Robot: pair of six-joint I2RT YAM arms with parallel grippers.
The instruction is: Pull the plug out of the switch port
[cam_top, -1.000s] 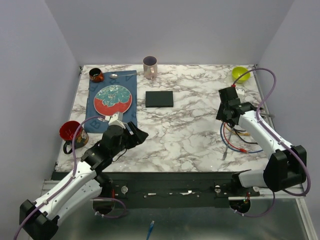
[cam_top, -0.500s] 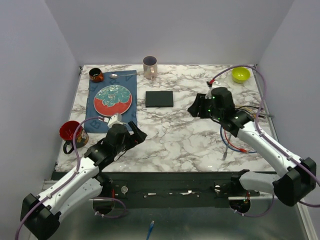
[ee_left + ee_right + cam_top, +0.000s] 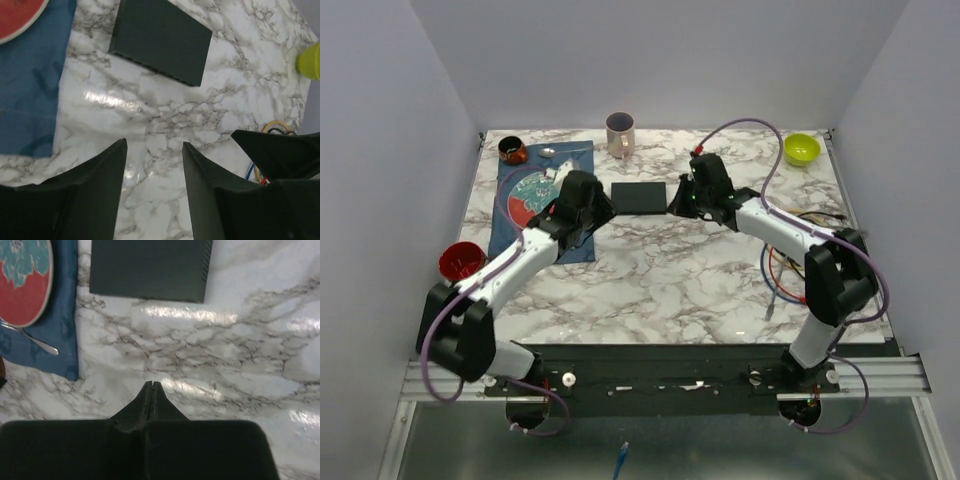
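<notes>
The switch [image 3: 639,197] is a flat matte-black box lying on the marble table [image 3: 650,270] at mid-back. No plug or cable shows at it in any view. My left gripper [image 3: 603,208] hovers just left of the switch, open with nothing between its fingers [image 3: 100,170]; in the left wrist view the switch [image 3: 160,40] lies ahead of the left gripper [image 3: 154,146]. My right gripper [image 3: 686,199] sits just right of the switch, fingers pressed together and empty. In the right wrist view the right gripper [image 3: 152,385] points at the switch [image 3: 150,267], a stretch of marble apart.
A red-and-teal plate [image 3: 532,192] on a blue cloth [image 3: 520,215] lies left of the switch, with a spoon [image 3: 40,342]. A pink mug [image 3: 619,133], dark cup [image 3: 512,150], red mug [image 3: 460,260] and green bowl [image 3: 801,148] ring the table. Loose coloured cables [image 3: 795,275] lie right.
The right arm swung in from the right and the left one moved toward the back to flank the switch. The right gripper closed; the left one narrowed but stays open.
</notes>
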